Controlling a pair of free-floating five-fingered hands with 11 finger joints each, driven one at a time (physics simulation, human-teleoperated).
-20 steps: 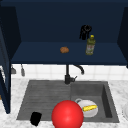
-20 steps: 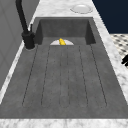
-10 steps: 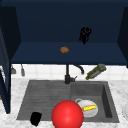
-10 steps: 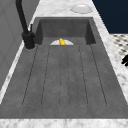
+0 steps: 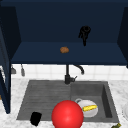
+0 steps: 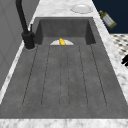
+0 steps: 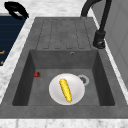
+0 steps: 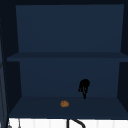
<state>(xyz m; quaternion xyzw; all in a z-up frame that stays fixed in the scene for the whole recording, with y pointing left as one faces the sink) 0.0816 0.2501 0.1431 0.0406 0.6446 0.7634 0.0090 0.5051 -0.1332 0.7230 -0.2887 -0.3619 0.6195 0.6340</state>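
We cannot make out much of the left hand. In the front view it is a black blob at the sink's front edge. The left side view cuts it off at the picture's right border, and the right side view shows it as a dark arc past the counter's front edge. We cannot tell whether it is open or closed. It touches nothing that we can see.

The right hand hangs inside the dark blue cabinet, above the lower shelf. Its fingers point loosely down and it grips nothing. The lump, small, brown and rounded, lies on that shelf to the hand's left and below it, well apart from it. What it is made of we cannot say.

A smooth red ball hides part of the sink's front and the left edge of the white plate. On the plate lies a yellow, knobbly corn cob. From the left, the basin wall covers most of the plate.

The bottle, greenish with a pale label, is tilted beyond the counter's front edge. The front view cuts it off at the bottom, and we cannot tell whether it rests on anything.

The sink is rough grey stone with a grooved drainboard, and the tap is matte black and curved.
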